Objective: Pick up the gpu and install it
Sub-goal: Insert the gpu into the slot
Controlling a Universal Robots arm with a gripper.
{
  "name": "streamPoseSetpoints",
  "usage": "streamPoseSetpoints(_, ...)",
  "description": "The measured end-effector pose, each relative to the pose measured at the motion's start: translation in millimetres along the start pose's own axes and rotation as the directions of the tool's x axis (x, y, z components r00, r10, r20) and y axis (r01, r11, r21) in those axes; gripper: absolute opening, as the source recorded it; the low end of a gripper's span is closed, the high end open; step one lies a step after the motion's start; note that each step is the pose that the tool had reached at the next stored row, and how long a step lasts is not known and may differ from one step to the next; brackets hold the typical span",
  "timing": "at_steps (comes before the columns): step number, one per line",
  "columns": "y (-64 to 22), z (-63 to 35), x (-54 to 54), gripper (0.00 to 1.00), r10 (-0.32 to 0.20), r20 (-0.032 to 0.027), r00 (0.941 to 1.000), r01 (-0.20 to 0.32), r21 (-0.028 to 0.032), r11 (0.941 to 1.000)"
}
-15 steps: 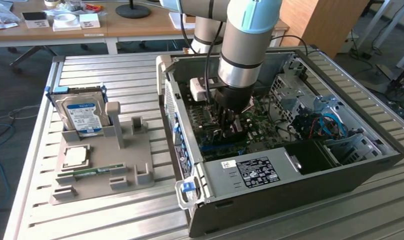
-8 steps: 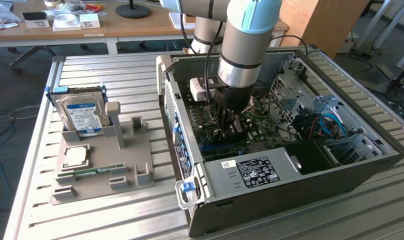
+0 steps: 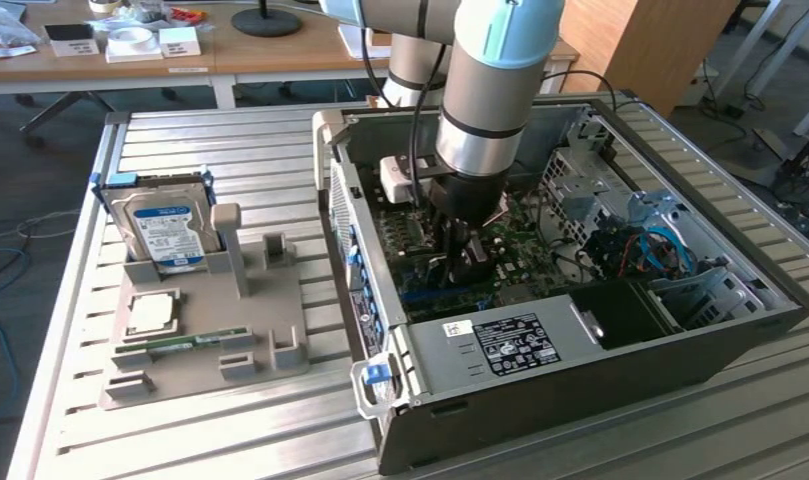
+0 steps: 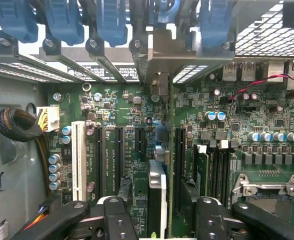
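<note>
I have the arm [image 3: 491, 90] reaching steeply down from the far side of the scene, its grey forearm close to vertical and the wrist pointing straight downward. The black gripper [image 3: 466, 250] hangs below the wrist, a little to the exterior view's right of centre, with a small white box fixed at the wrist's left side. In the wrist view I see the gripper [image 4: 159, 220] from above: its two black fingers [image 4: 118, 220] stand apart with a clear gap between them, jaws spread, and the linkage arms splay outward on both sides.
</note>
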State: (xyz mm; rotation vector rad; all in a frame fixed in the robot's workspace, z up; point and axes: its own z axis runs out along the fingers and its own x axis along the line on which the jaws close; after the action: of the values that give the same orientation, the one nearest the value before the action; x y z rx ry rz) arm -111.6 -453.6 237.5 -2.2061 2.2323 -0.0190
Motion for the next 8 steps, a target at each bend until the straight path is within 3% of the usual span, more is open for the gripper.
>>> streamPoseSetpoints(8,-0.2,-9.4,-0.2,0.52,0.000,-0.0001,1.0000,0.000,0.0002,1.0000)
